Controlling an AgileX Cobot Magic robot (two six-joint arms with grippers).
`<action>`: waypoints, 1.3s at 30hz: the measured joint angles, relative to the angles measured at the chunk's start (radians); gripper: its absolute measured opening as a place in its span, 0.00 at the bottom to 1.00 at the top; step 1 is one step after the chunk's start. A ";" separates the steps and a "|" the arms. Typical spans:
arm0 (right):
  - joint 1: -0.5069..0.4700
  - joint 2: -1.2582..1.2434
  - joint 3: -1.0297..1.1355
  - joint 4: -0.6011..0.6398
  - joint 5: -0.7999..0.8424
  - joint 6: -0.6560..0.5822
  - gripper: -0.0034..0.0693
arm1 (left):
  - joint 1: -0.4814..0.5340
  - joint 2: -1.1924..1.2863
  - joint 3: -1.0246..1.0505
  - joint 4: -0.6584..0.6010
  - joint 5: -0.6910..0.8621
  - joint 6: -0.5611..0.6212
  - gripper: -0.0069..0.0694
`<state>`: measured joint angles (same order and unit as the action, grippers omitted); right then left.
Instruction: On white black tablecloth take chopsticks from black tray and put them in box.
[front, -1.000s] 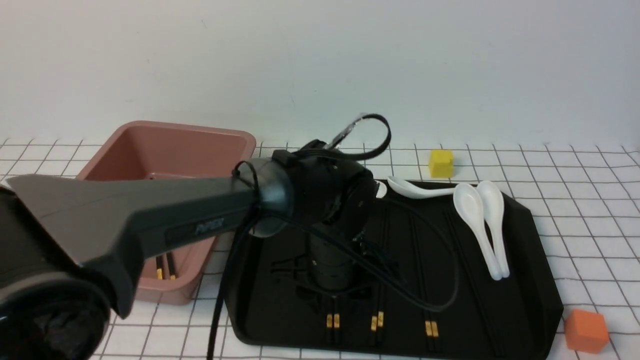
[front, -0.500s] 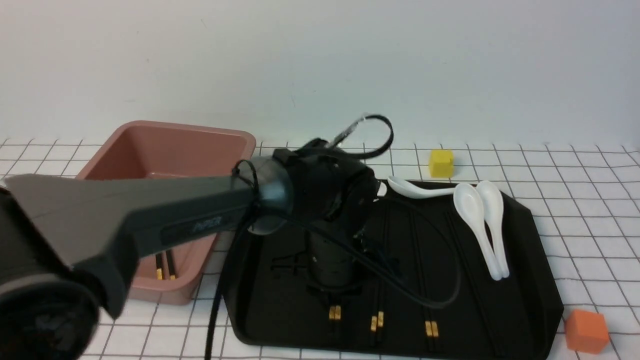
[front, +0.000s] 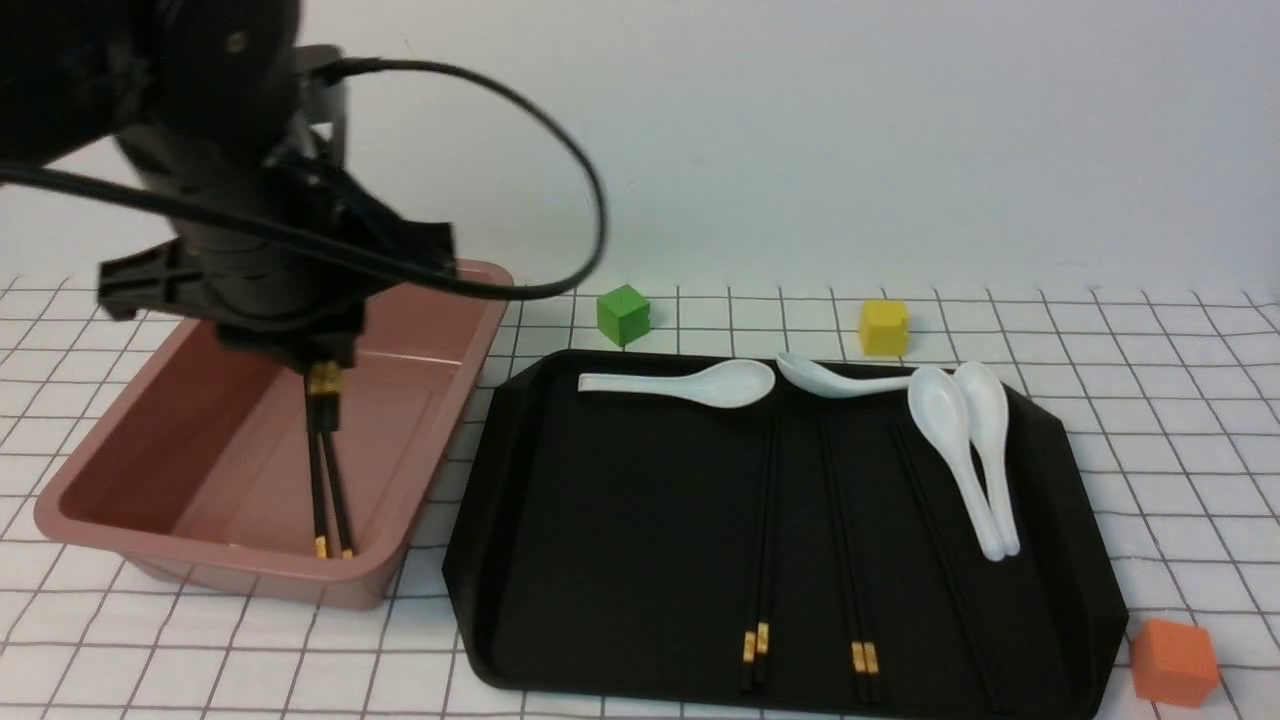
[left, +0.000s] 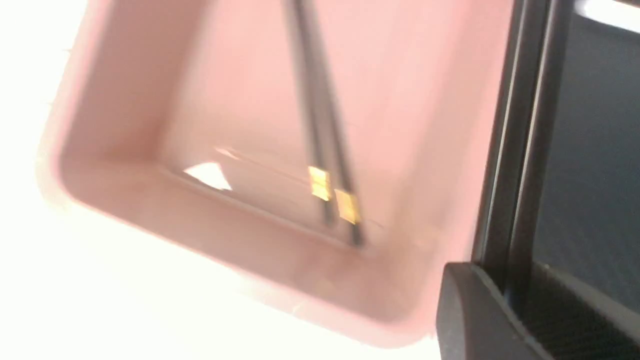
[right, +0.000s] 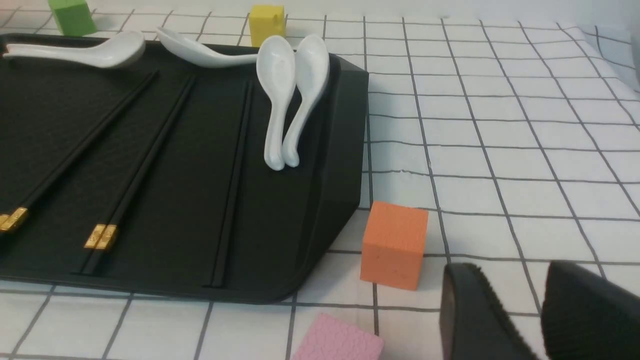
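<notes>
My left gripper (front: 322, 362) is above the pink-brown box (front: 180, 545), shut on a pair of black chopsticks (front: 324, 395) that hangs down into it, gold band just under the jaws. In the left wrist view the gripper (left: 515, 285) clamps the sticks (left: 530, 125). Another pair (left: 325, 165) lies on the box floor (left: 240, 90). Several chopsticks (front: 765, 520) lie on the black tray (front: 620, 520). My right gripper (right: 505, 280) is open and empty, low over the tablecloth (right: 500, 125), right of the tray (right: 175, 200); it is out of the front view.
Several white spoons (front: 690, 382) lie along the tray's far and right side. A green cube (front: 623, 314) and a yellow cube (front: 882, 325) stand behind the tray. An orange cube (right: 395, 245) and a pink block (right: 340, 340) sit close to my right gripper.
My left arm has lifted off the tray with one pair of chopsticks and swung left over the box. The green cube and one spoon are now uncovered.
</notes>
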<state>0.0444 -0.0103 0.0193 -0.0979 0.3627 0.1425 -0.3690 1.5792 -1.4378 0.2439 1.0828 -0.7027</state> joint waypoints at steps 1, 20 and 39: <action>0.000 0.000 0.000 0.000 0.000 0.000 0.38 | 0.023 0.004 0.026 -0.013 -0.027 0.014 0.25; 0.000 0.000 0.000 0.000 0.000 0.000 0.38 | 0.200 0.300 0.104 -0.199 -0.305 0.212 0.49; 0.000 0.000 0.000 0.000 0.000 0.000 0.38 | 0.200 -0.549 0.511 -0.270 -0.305 0.405 0.07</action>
<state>0.0444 -0.0103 0.0193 -0.0979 0.3627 0.1425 -0.1686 1.0298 -0.9270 -0.0259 0.7781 -0.2981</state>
